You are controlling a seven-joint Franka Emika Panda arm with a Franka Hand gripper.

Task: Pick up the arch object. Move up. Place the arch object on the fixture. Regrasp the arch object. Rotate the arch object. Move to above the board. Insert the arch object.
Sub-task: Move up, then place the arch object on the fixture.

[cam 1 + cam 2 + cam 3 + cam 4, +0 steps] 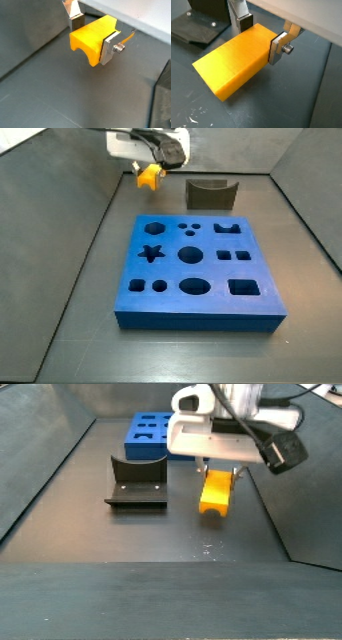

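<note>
My tool [261, 36] grips the arch object [232, 61] clear above the counter [160, 534], just beside the fixture [136, 481], so I judge we're moving up; next I'd carry it onto the fixture's dip.

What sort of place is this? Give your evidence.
Probably a robot test cell: dark walled floor, a gripper holding the arch object beside the fixture, and the board of shaped cutouts.
</note>
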